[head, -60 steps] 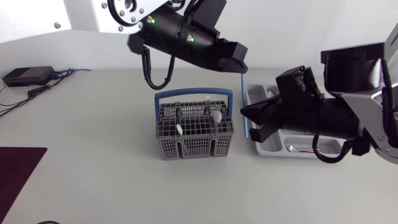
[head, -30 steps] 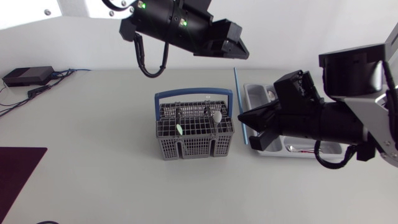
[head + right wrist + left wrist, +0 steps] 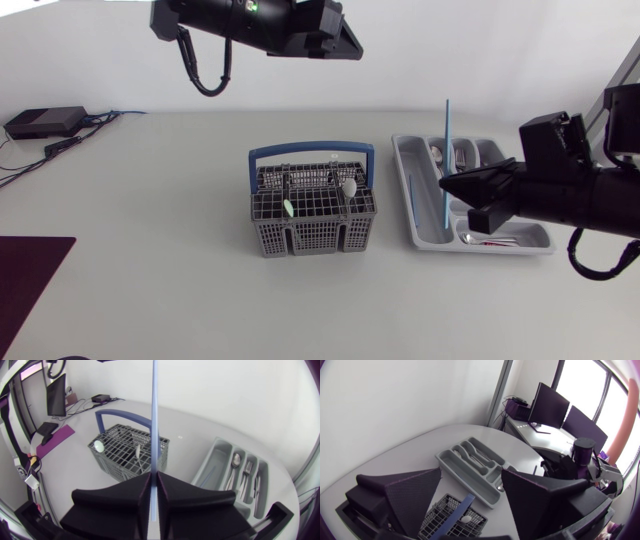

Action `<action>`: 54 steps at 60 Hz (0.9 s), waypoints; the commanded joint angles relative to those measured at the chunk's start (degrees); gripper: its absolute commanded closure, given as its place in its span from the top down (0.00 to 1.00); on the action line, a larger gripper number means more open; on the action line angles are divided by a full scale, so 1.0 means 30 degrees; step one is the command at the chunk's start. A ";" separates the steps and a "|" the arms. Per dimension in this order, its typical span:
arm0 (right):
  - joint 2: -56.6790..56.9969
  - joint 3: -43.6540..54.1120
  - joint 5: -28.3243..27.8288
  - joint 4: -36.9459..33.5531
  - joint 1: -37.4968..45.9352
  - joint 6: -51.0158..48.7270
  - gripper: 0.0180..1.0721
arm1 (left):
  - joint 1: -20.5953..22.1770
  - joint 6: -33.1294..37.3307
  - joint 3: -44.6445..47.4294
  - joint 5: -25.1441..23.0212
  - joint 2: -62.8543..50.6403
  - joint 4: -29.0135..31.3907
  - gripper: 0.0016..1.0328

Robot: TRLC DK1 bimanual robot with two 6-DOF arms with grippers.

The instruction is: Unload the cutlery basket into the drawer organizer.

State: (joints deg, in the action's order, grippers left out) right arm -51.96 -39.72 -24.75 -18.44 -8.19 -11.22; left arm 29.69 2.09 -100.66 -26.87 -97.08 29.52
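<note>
The right end effector (image 3: 455, 197) is clenched on a thin blue stick (image 3: 446, 140) and holds it upright over the drawer organizer (image 3: 415, 215), at the part of it which is nearer to the basket. In the right wrist view both fingers (image 3: 120, 497) press the stick from two sides, and it rises straight up from between them. I cannot tell whether the lower end of the stick touches the organizer. The organizer lies on the counter (image 3: 150, 220) to the right of the cutlery basket (image 3: 312, 225), near it but apart from it. Some metal cutlery (image 3: 455, 157) lies in its shorter compartments, and the right wrist view shows there a spoon (image 3: 235, 460) and a fork (image 3: 246, 469). The basket is grey, has a blue handle (image 3: 311, 151) and stands upright in the middle of the counter. Inside it there is a white spoon (image 3: 348, 187) with its head up, and beside it a piece with a green end (image 3: 287, 208). The left end effector (image 3: 340, 40) is released: in the left wrist view its fingers (image 3: 412, 495) stand wide apart, and it hangs high above the counter, beyond the basket. At the far left of the counter there is a black box (image 3: 45, 121) with cables, and a dark mat (image 3: 30, 275) lies at the left near edge.
</note>
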 commanded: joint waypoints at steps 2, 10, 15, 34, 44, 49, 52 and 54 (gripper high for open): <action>-0.1751 0.0175 -0.0509 0.0081 0.1557 -0.0565 0.06 | 0.0474 0.2146 0.1064 0.1106 0.1451 0.0678 0.95; -0.4710 -0.0938 -0.0831 0.0579 0.3080 -0.0536 0.06 | 0.1089 0.3992 0.3085 0.3303 0.2623 0.0708 0.95; -0.6585 -0.1788 -0.0802 0.0784 0.3314 -0.0243 0.06 | 0.1147 0.4636 0.4404 0.4124 0.3385 0.0708 0.95; -1.2766 -0.6065 0.0605 0.0462 0.3314 0.1163 0.06 | 0.1352 0.7332 0.9384 0.6731 0.5933 -0.0142 0.95; -1.5491 -0.7764 0.1161 -0.0095 0.3168 0.1720 0.06 | 0.1177 1.0730 1.1406 0.7317 0.6842 -0.1578 0.95; -1.6458 -0.8233 0.1278 -0.0329 0.3080 0.1895 0.06 | 0.0854 1.2224 1.2138 0.7317 0.7105 -0.2251 0.94; -1.6897 -0.8438 0.1454 -0.0417 0.3080 0.1925 0.06 | 0.0825 1.2898 1.2460 0.7317 0.7164 -0.2515 0.94; -1.7161 -0.8555 0.1571 -0.0476 0.3080 0.1925 0.06 | 0.0825 1.3308 1.2607 0.7288 0.7193 -0.2603 0.94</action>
State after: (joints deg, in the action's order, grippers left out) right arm -100.82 -63.75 -20.84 -18.59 1.45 -7.22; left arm 32.73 36.38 -65.23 -5.23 -76.58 22.81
